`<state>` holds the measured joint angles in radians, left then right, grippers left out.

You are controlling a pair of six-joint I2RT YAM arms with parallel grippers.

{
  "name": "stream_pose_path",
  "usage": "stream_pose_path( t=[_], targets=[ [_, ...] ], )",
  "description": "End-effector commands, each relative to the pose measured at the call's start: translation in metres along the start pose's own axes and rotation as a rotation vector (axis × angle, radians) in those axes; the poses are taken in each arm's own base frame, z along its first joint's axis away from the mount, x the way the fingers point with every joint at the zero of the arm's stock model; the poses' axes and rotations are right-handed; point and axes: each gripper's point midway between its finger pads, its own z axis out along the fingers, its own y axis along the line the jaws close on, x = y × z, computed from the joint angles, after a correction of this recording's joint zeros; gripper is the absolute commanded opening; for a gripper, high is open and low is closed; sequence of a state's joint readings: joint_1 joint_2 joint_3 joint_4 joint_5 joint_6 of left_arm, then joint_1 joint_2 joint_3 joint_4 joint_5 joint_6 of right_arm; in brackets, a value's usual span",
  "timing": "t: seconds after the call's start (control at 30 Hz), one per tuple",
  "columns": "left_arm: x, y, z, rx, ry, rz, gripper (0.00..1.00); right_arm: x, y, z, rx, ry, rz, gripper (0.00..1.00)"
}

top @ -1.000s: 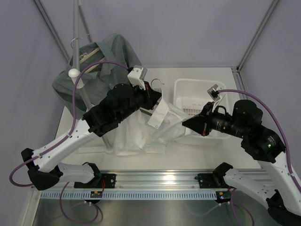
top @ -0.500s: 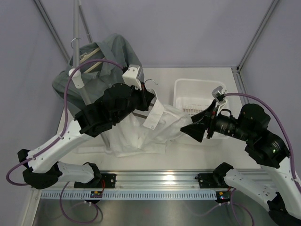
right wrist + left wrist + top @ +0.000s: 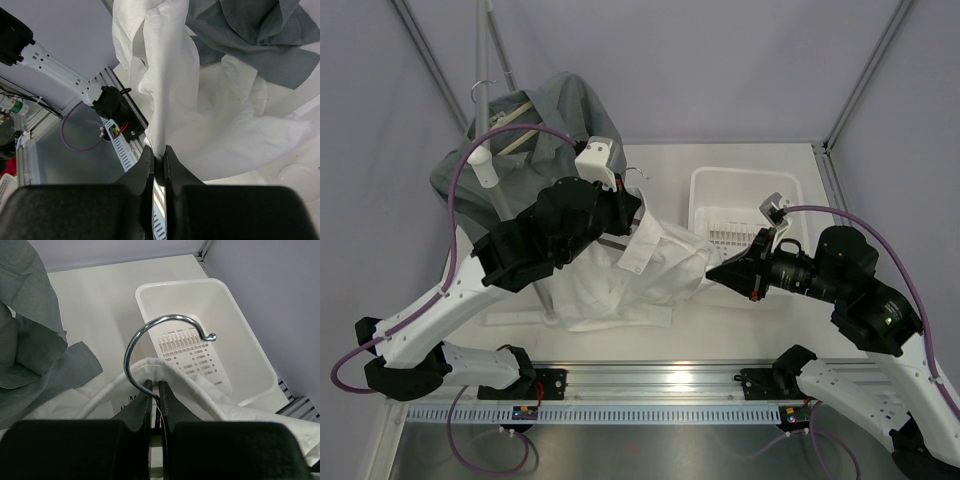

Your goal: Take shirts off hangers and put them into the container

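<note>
My left gripper (image 3: pixel 628 205) is shut on the stem of a hanger's metal hook (image 3: pixel 150 332), right where it comes up through the collar of the white shirt (image 3: pixel 630 275). That hanger's wooden part is partly hidden under the cloth. The white shirt hangs down onto the table, one side stretched toward my right gripper (image 3: pixel 712 268), which is closing on a fold of it (image 3: pixel 165 90). Behind it the grey-green shirt (image 3: pixel 545 130) stays on its own wooden hanger (image 3: pixel 510 140) on the pole. The white container (image 3: pixel 745 173) stands to the right, partly covered by the white shirt's edge.
A metal pole (image 3: pixel 485 50) rises at the back left with the grey-green shirt draped round it. Frame posts run up both back corners. The aluminium rail (image 3: pixel 660 380) with both arm bases runs along the near edge. Slots show in the container's base (image 3: pixel 187 347).
My right gripper opened, shifted a little, and is closing again on the white shirt's fold. My left arm drew the hanger slightly back and to the left, stretching the shirt.
</note>
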<state>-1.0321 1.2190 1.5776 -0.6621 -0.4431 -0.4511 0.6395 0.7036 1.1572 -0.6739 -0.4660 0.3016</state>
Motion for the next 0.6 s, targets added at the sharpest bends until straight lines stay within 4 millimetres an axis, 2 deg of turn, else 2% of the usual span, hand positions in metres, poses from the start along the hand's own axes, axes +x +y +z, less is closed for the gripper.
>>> stream_pose_path(
  t=[0.0,0.03,0.07,0.13,0.23,0.33,0.43,0.53,0.57],
  targets=[
    [-0.0297,-0.0023,-0.013,0.009,-0.099,-0.047,0.0,-0.0074,-0.0005,0.002,0.002,-0.028,-0.02,0.02],
    [-0.0296,-0.0003,-0.0135,0.001,-0.101,-0.044,0.0,-0.0065,-0.0005,0.0015,0.003,-0.025,-0.019,0.03],
    [-0.0299,0.0005,-0.014,-0.002,-0.102,-0.042,0.0,-0.0069,-0.0003,0.0009,0.004,-0.027,-0.02,0.15],
    [-0.0308,0.0023,-0.0148,-0.01,-0.104,-0.034,0.0,-0.0055,-0.0017,0.0002,0.012,-0.023,-0.017,0.17],
    [-0.0308,0.0037,-0.0159,-0.013,-0.105,-0.031,0.0,-0.0052,-0.0018,-0.0019,0.017,-0.026,-0.018,0.29],
    [-0.0317,0.0035,-0.0176,-0.008,-0.109,-0.036,0.0,-0.0062,-0.0014,-0.0038,0.021,-0.029,-0.02,0.28],
    [-0.0329,0.0044,-0.0185,-0.01,-0.111,-0.035,0.0,-0.0062,-0.001,-0.0051,0.023,-0.029,-0.021,0.34],
    [-0.0332,0.0046,-0.0203,-0.007,-0.113,-0.036,0.0,-0.0057,-0.0016,-0.0058,0.026,-0.034,-0.02,0.34],
    [-0.0327,0.005,-0.0206,-0.008,-0.112,-0.036,0.0,-0.0042,-0.002,-0.0055,0.026,-0.031,-0.019,0.3]
  ],
)
